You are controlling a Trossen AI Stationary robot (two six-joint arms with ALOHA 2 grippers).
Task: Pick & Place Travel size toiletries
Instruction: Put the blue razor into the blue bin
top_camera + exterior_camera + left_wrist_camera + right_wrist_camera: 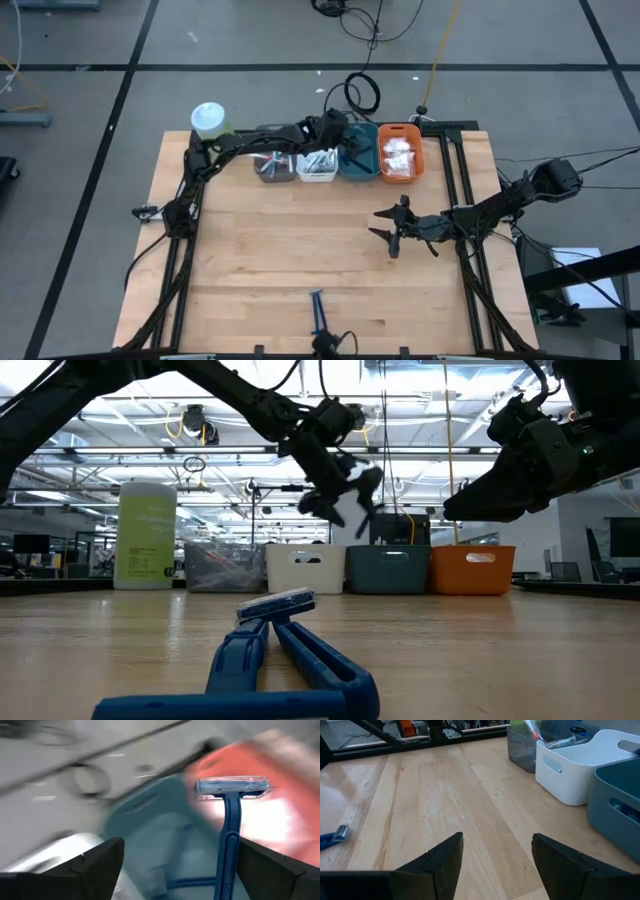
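A dark blue razor (pixel 229 825) with a clear-capped head stands upright between the fingers of my left gripper (pixel 180 842), which is open over the teal bin (pixel 358 165) at the table's far edge. In the low view my left gripper (pixel 340 490) hangs above the row of bins. Blue razors (pixel 317 312) lie flat on the wood near the front edge, close to the low camera (pixel 280 650). My right gripper (pixel 390 228) waits open, right of the table's middle, with nothing between its fingers (pixel 497 837). My left gripper stands open around the razor. The razor's handle (pixel 226 870) runs close beside the inner side of one finger (pixel 265 870). I cannot tell whether it touches that finger. The razor's head is up, above the teal bin.
Grey (pixel 273 167), white (pixel 317 165), teal and orange (pixel 400 160) bins stand in a row at the far edge; the orange one holds white pouches. A pale-green cylinder (pixel 210 120) with a white lid stands at the far left. Bare wood lies between the bins and the front razors.
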